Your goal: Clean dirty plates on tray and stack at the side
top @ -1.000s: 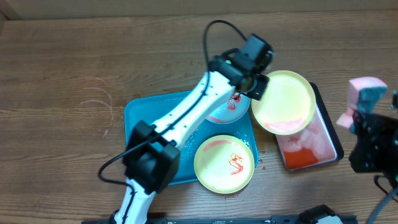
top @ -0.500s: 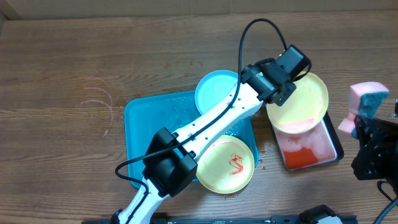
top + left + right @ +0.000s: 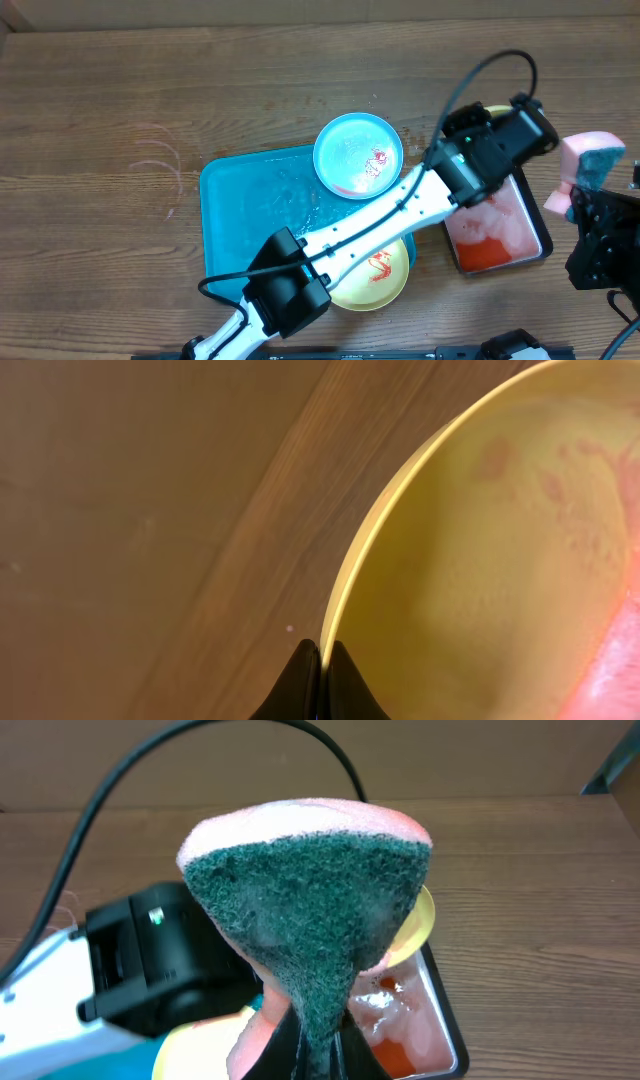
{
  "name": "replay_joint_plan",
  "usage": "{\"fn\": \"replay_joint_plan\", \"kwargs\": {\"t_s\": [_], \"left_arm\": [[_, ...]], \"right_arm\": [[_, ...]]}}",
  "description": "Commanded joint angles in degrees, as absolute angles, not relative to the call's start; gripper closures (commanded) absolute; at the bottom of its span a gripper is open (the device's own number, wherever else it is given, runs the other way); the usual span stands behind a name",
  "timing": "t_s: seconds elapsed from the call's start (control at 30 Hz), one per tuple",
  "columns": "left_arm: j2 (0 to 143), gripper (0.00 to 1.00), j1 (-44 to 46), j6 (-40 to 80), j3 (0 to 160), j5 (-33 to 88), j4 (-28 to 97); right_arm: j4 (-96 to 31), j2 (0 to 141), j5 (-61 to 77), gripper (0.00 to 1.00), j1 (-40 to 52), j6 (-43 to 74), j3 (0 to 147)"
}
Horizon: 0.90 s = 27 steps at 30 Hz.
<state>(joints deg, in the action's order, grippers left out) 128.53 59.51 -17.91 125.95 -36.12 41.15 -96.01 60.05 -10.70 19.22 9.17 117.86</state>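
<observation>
A yellow plate (image 3: 480, 560) is being pinched at its rim by the left gripper (image 3: 321, 656); the sponge (image 3: 310, 890), being squeezed by the right gripper (image 3: 318, 1048), should be wiped flat.

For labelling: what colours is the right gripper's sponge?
Pink foam sponge, dark green scouring face; right wrist view.

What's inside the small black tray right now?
Red sauce and pale pink liquid in its near half; the left gripper and its yellow plate hide the rest.
</observation>
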Motion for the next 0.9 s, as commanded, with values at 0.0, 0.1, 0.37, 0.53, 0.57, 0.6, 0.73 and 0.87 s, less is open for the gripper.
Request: {"fn": "replay_joint_plan", "kwargs": {"t_s": [0.0, 0.1, 0.37, 0.53, 0.57, 0.6, 0.73, 0.87], "left_arm": [[129.10, 0.95, 60.18, -21.89, 127.61, -40.73, 40.53], [129.10, 0.96, 60.53, -22.79, 127.61, -41.60, 40.21], [129.10, 0.96, 61.04, -24.29, 127.61, -42.61, 40.14], [129.10, 0.96, 61.52, -25.63, 127.61, -44.16, 38.54], [129.12, 0.95, 61.60, -26.59, 127.61, -45.12, 37.67], [129.12, 0.96, 61.67, -27.75, 127.61, -45.47, 36.84], [129.12, 0.95, 62.02, -31.86, 127.61, -48.16, 33.10], [129.12, 0.95, 62.35, -33.43, 127.61, -49.54, 31.86]], "right_arm": [[-95.74, 59.83, -10.41, 0.96, 19.33, 8.91, 119.00], [-95.72, 59.83, -10.41, 0.96, 19.33, 8.91, 119.00], [-95.72, 59.83, -10.39, 0.96, 19.33, 8.91, 119.00], [-95.66, 59.83, -10.39, 0.96, 19.33, 8.93, 119.00], [-95.57, 59.83, -10.35, 0.96, 19.33, 8.93, 119.00], [-95.44, 59.83, -10.22, 0.96, 19.33, 8.93, 119.00], [-95.26, 59.83, -9.41, 0.96, 19.33, 8.93, 119.00], [-95.55, 59.83, -8.43, 0.96, 19.33, 8.93, 119.00]]}}
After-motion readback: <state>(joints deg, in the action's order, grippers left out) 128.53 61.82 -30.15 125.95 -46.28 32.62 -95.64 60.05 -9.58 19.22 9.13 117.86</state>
